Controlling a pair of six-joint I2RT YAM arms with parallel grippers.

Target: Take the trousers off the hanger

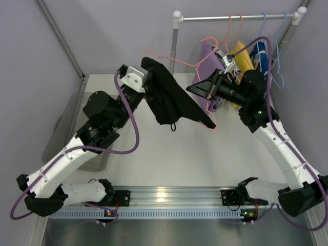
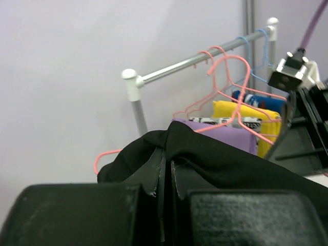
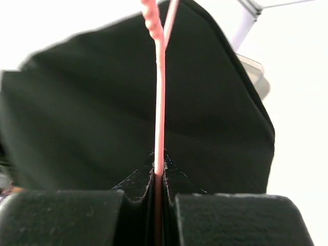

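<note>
The black trousers hang over a pink wire hanger held in mid-air above the table, off the rail. My left gripper is shut on the trousers' upper left edge; the cloth bunches over its fingertips. My right gripper is shut on the hanger's wire partway along its right arm, with the black cloth behind it. The lilac trousers hang on another pink hanger on the rail; they also show in the left wrist view.
A silver rail stands at the back right with pink and blue hangers, a yellow garment and a blue printed one. A grey bin stands at the table's left edge. Lilac walls surround the table.
</note>
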